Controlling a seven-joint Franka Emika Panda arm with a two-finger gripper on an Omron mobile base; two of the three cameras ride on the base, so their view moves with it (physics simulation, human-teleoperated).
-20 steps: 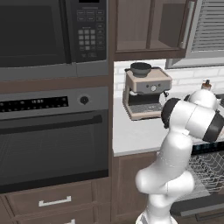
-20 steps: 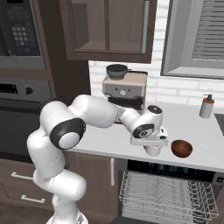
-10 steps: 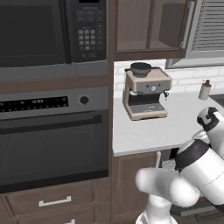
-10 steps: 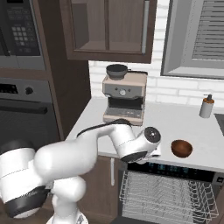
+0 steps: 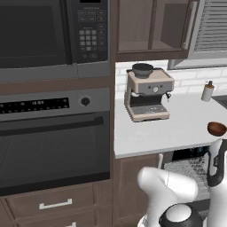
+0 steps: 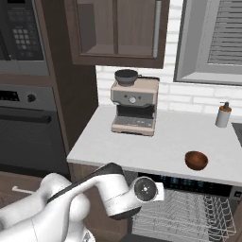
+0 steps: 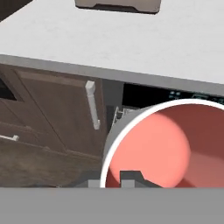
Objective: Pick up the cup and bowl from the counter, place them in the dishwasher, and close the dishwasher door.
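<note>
Counter: pale slab over brown cabinets, running from the oven column toward the window; it bears everything not yet loaded.
Dishwasher: set under the counter's right part, door dropped out of sight, so the dark cavity and its control strip are exposed.
Rack: grey wire, pulled forward out of the cavity, so things can be lowered in from above.
Arm: folded low in front of the cabinets, wrist below the counter edge and just left of the rack in the right base view, a posture that suits loading rather than reaching for the worktop.
Coffee machine: at the back of the counter near the wall, well apart from the work.
Cup: white-rimmed with a pinkish-red inside, mouth toward the hand camera, looming large just above the fingertips, in front of the dishwasher opening; judged to be carried there for loading.
Bowl: reddish-brown, upright near the counter's front edge, directly above the rack; judged the second item to fetch.
Soap bottle: small, at the back by the window.
Gripper: only the dark tips rise at the cup's rim; its spread, and whether it truly pinches the cup, cannot be made out.
</note>
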